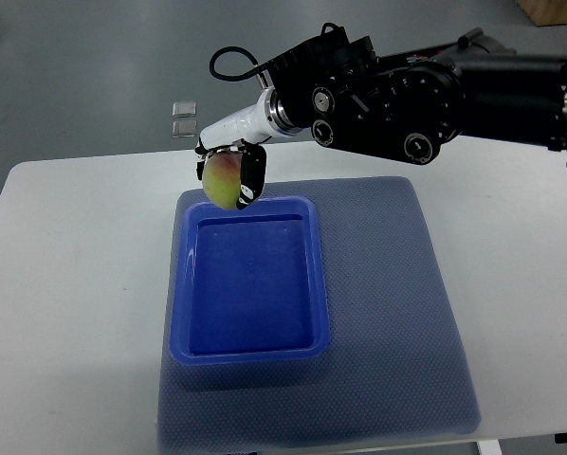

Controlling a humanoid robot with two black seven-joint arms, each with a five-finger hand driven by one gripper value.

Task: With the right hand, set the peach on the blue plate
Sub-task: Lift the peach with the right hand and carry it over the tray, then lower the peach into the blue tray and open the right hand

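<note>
My right hand point(228, 175) reaches in from the right edge on a black arm and is shut on the peach point(222, 181), a yellow-green fruit with a red blush. It hangs in the air over the far left corner of the blue plate point(183, 313), a rectangular tray with a raised rim. Nothing lies inside the tray. Black fingers point(251, 177) wrap the peach's right side and hide part of it. The left arm does not show.
The tray rests on a blue-grey mat point(397, 313) on a white table point(65, 313). Two small clear squares point(183, 118) lie on the grey floor beyond the table's far edge. A brown box corner point(554, 11) shows at top right.
</note>
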